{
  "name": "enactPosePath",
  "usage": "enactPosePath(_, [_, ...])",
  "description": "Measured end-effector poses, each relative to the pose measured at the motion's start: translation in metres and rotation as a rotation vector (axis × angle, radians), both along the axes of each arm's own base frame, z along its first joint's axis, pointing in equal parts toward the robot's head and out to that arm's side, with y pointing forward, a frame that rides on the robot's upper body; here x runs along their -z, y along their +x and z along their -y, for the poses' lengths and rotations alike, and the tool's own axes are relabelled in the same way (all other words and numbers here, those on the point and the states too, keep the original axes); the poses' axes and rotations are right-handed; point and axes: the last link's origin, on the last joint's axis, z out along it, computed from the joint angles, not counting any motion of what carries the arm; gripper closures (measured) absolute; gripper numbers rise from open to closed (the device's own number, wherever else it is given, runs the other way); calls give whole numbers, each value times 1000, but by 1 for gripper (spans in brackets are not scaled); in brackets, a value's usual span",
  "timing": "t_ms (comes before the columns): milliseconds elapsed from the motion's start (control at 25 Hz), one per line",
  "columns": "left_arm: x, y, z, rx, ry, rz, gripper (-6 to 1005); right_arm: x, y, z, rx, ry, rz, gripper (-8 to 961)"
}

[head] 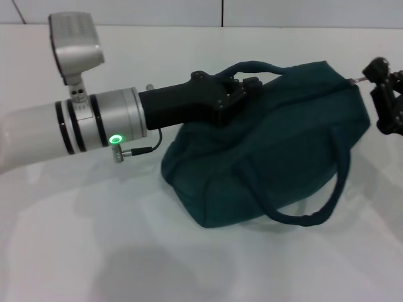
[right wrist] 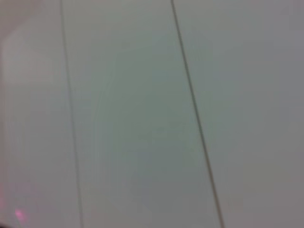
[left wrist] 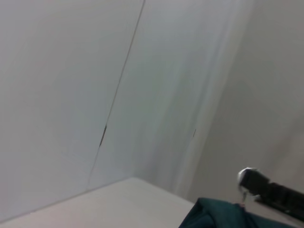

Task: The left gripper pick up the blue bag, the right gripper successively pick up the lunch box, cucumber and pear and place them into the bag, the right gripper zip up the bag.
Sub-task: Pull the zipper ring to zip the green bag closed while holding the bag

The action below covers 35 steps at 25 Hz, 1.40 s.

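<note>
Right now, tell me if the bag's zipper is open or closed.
Closed, it seems: the bag shows an unbroken top seam, no lining visible, with the right claw at its zipper end.

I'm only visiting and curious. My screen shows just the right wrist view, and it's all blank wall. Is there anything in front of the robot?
Observer: Yes. The head view shows a blue bag resting on a white table.
Operator: Is either arm near it?
Observer: The left hand is at the top of the bag, by one of its loop handles.
Operator: And the arm whose camera I'm watching?
Observer: The right hand is at the end of the bag on the robot's right, beside the zipper pull.
</note>
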Motion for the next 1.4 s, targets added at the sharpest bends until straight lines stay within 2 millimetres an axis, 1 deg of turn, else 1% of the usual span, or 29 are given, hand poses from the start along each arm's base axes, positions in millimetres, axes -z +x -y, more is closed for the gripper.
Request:
enactPosePath(280, [-7, -3, 2, -5, 33, 38, 949, -2, 14, 2, 71, -18, -17, 936])
enactPosePath(320, [-6, -3, 2, 0, 31, 34, 966, -2, 16, 2, 79, -24, -17, 936])
enactPosePath(400, [-6, -2, 2, 3, 29, 33, 999, -1, 17, 1, 87, -31, -16, 936])
enactPosePath(600, [-7, 1, 0, -14, 12, 50, 1000, 0, 15, 0, 84, -34, -17, 936])
enactPosePath(800, [-11, 5, -2, -43, -10, 96, 955, 0, 15, 0, 82, -35, -17, 935])
enactPosePath(920, [-15, 9, -3, -36, -10, 119, 847, 0, 13, 0, 74, -36, -19, 935])
enactPosePath(1000, [-20, 16, -6, -29, -28, 128, 775, 0, 12, 1, 67, -35, -23, 935])
enactPosePath(1040, [-23, 25, -8, -18, -73, 115, 739, -1, 12, 1, 65, -35, -23, 935])
enactPosePath(1080, [-23, 25, -8, -18, -73, 115, 717, -1, 12, 1, 63, -34, -25, 935])
enactPosePath(1240, [-23, 46, -13, 13, -178, 13, 629, -2, 10, 2, 51, -30, -31, 936])
enactPosePath(1400, [-17, 56, -22, -10, -221, -68, 542, -2, 9, 2, 42, -30, -34, 936])
